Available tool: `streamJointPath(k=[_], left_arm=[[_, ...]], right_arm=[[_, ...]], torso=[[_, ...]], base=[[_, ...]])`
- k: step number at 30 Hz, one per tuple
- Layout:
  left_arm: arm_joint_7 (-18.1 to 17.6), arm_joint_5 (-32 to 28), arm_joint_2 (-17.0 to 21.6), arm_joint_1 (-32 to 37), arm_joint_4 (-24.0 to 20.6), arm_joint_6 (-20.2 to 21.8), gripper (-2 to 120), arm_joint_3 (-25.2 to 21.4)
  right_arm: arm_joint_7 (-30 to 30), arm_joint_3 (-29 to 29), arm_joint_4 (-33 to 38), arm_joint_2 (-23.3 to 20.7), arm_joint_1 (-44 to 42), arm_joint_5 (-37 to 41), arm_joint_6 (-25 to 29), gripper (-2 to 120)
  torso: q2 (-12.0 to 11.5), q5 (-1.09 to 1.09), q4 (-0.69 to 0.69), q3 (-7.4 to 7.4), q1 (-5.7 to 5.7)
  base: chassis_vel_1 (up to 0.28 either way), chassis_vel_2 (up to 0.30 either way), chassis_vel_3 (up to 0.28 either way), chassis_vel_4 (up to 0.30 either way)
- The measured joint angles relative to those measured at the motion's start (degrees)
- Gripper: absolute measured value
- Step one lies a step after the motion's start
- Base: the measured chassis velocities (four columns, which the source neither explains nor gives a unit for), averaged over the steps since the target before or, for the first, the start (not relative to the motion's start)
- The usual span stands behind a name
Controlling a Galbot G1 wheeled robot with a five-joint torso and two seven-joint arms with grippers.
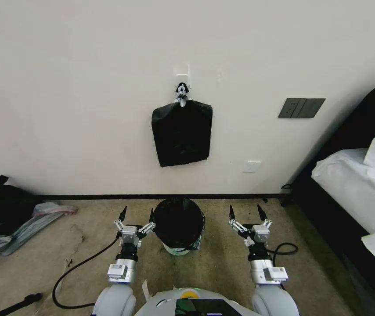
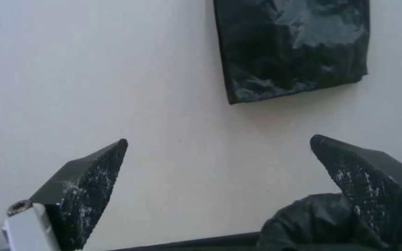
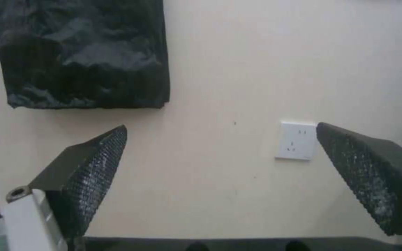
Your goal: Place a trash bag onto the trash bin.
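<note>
— So, starting big: why does the wall matter here?

— It carries the flat black bundle, hung from a hook by its knotted top, above the bin and clear of the floor. My guess is it hangs there as the supply of spare bags, within arm's reach.

— And the carpet?

— It carries the trash bin, which stands near the carpet's far edge, just short of the skirting board, straight ahead of the robot. That puts it between both arms, which suits a job needing the film pulled evenly from two sides.

— Where is the trash bag?

— Already over the bin. Glossy black film covers the mouth and drapes down the sides, with only the white base showing below. I judge the fitting nearly or fully done.

— The left gripper?

— Just beside the bin's left flank, fingers spread wide, gripping nothing. In its wrist view one fingertip sits close to the crumpled film; I cannot tell if it touches.

— The right gripper?

— Near the bin's right side but apart from it, equally wide, empty.
</note>
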Motion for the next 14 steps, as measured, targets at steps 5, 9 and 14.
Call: streamJointPath(k=[5,9,14], left_arm=[[-0.4,0.1,-0.3,-0.7,0.7,-0.8,100,-0.5],[-0.5,0.0,-0.3,-0.8,0.8,-0.8,100,-0.5],[-0.6,-0.1,-0.3,-0.9,0.8,-0.8,100,-0.5]], right_arm=[[-0.2,-0.5,-0.1,0.6,-0.5,-0.9,0.6,100],[-0.2,-0.5,-0.1,0.5,-0.4,-0.9,0.6,100],[-0.2,-0.6,-0.1,0.4,-0.3,-0.8,0.5,100]], torso=[[0.0,0.0,0.01,0.0,0.0],[0.0,0.0,0.01,0.0,0.0],[0.0,0.01,0.01,0.0,0.0]], base=[[0.0,0.0,0.0,0.0],[0.0,0.0,0.0,0.0],[0.0,0.0,0.0,0.0]])
